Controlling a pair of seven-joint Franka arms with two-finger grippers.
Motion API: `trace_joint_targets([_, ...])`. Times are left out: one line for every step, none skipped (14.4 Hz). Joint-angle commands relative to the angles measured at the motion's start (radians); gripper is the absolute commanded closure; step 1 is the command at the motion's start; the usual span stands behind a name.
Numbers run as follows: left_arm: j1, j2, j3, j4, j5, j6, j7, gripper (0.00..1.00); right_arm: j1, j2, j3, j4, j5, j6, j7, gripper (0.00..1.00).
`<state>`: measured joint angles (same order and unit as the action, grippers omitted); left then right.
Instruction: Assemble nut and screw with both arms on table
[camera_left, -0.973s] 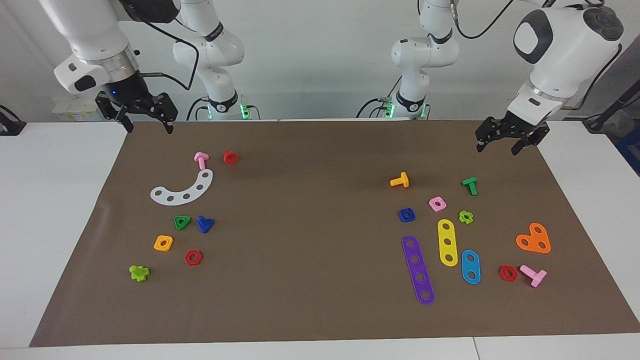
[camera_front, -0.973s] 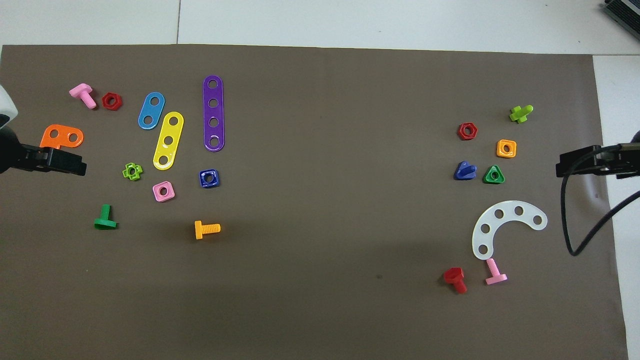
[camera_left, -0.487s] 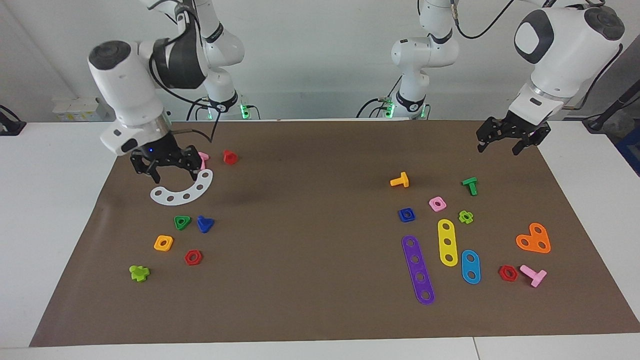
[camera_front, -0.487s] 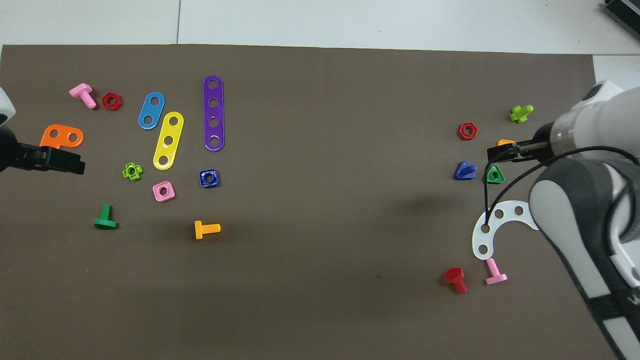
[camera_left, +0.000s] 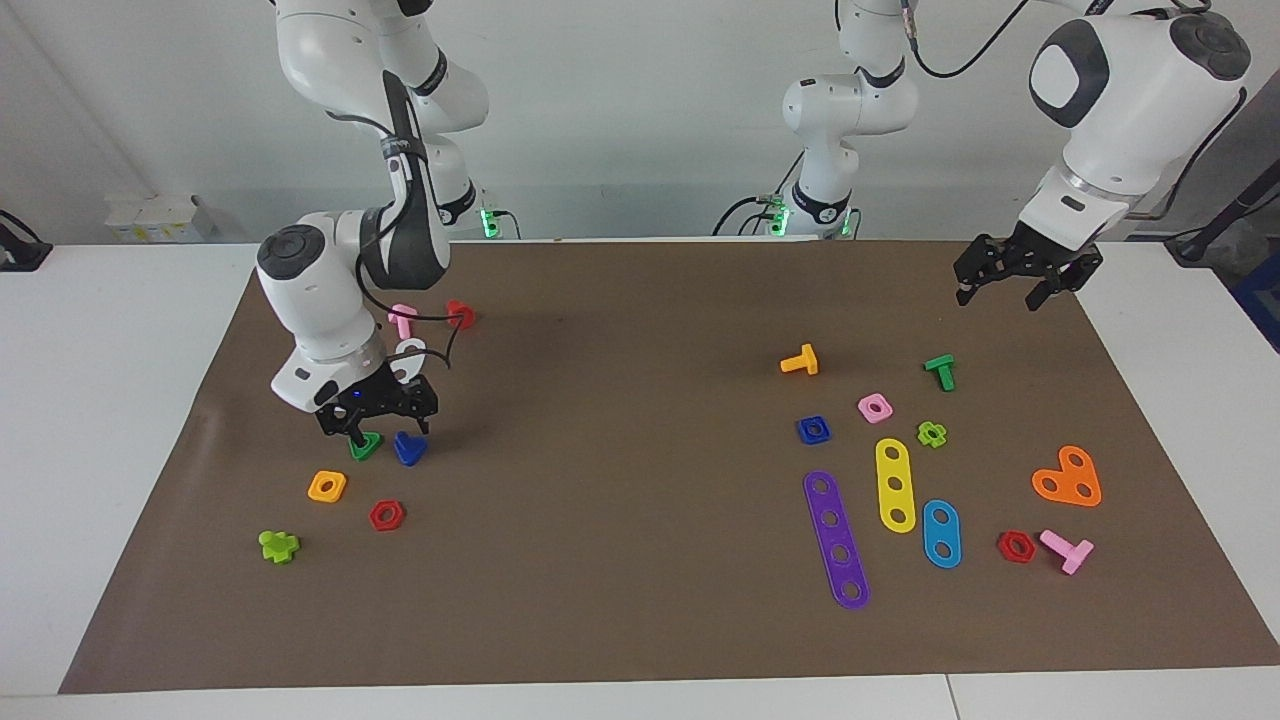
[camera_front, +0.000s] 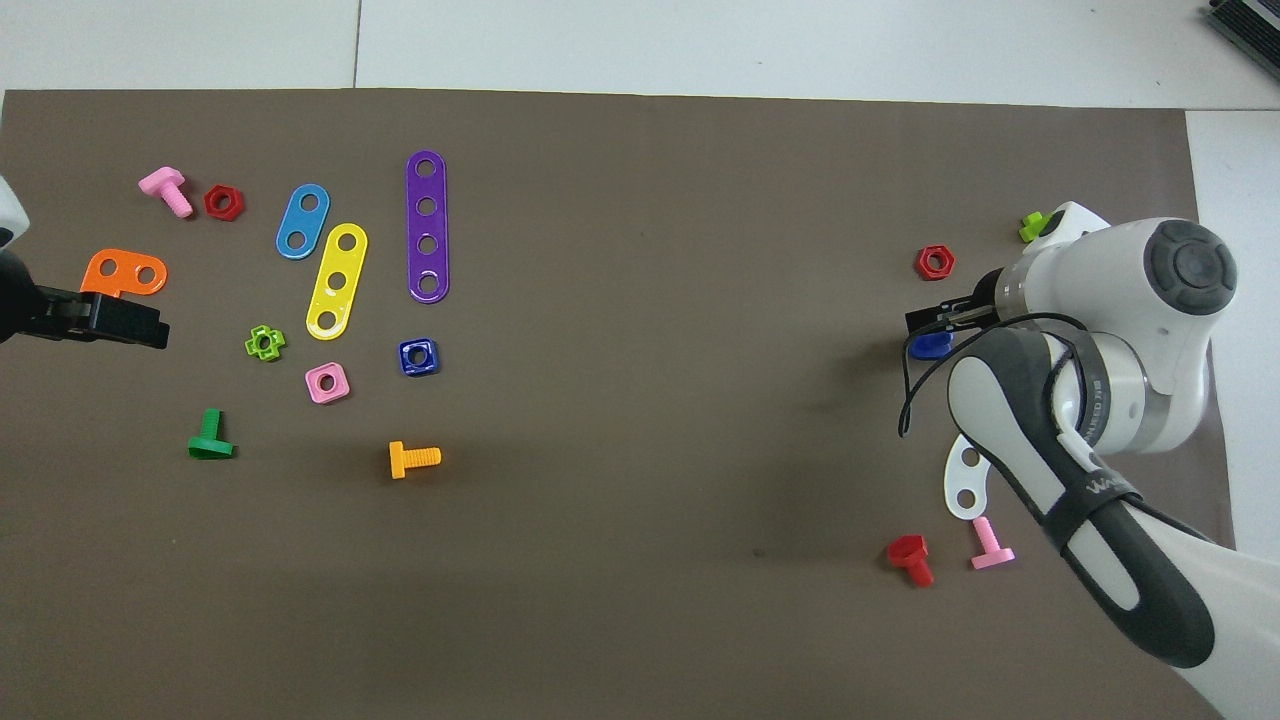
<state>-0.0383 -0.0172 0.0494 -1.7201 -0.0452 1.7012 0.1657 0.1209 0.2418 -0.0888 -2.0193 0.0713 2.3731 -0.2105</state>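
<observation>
The dark-blue square nut (camera_left: 813, 430) lies flat on the brown mat (camera_left: 620, 520) toward the left arm's end; it also shows in the overhead view (camera_front: 418, 357). The dark-blue screw (camera_left: 409, 448) lies toward the right arm's end, beside a green triangular nut (camera_left: 364, 446). My right gripper (camera_left: 390, 428) is open and low, just above the screw and the green nut. In the overhead view the right gripper (camera_front: 935, 320) partly hides the screw (camera_front: 930, 347). My left gripper (camera_left: 998, 296) is open and waits above the mat's edge on its own side.
An orange square nut (camera_left: 327, 486), a red hex nut (camera_left: 386, 515) and a lime cross piece (camera_left: 279, 545) lie near the screw. A pink nut (camera_left: 874, 407), an orange screw (camera_left: 800, 361) and purple (camera_left: 836, 540) and yellow (camera_left: 895, 485) strips lie around the blue nut.
My right arm has swung from the mat's edge on its own side, over the white curved strip, down to just above the blue screw. The left arm has not moved.
</observation>
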Motion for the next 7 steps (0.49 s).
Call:
trace_joint_targets([0.011,-0.027,-0.002,-0.030,-0.015,0.017,0.012,0.00,-0.006,0.001,0.001,-0.057,0.033,0.067,-0.075,0.18])
trace_joint_targets([0.012,-0.027,-0.003,-0.030,-0.016,0.017,0.012,0.00,-0.007,0.001,0.001,-0.071,0.033,0.078,-0.096,0.28])
trace_joint_targets([0.011,-0.027,-0.002,-0.030,-0.015,0.017,0.012,0.00,-0.007,0.004,0.001,-0.082,0.033,0.095,-0.104,0.37])
trace_joint_targets([0.011,-0.027,-0.003,-0.030,-0.015,0.014,0.012,0.00,-0.007,0.005,0.001,-0.091,0.033,0.116,-0.104,0.43])
trace_joint_targets([0.008,-0.027,-0.003,-0.030,-0.015,0.014,0.012,0.00,-0.007,0.005,0.001,-0.094,0.033,0.120,-0.104,0.46])
trace_joint_targets([0.005,-0.027,-0.003,-0.032,-0.013,0.014,0.012,0.00,-0.007,0.008,0.001,-0.095,0.033,0.120,-0.104,0.48])
trace_joint_targets([0.003,-0.027,-0.003,-0.032,-0.012,0.012,0.012,0.00,-0.007,0.011,0.001,-0.096,0.033,0.120,-0.105,0.51])
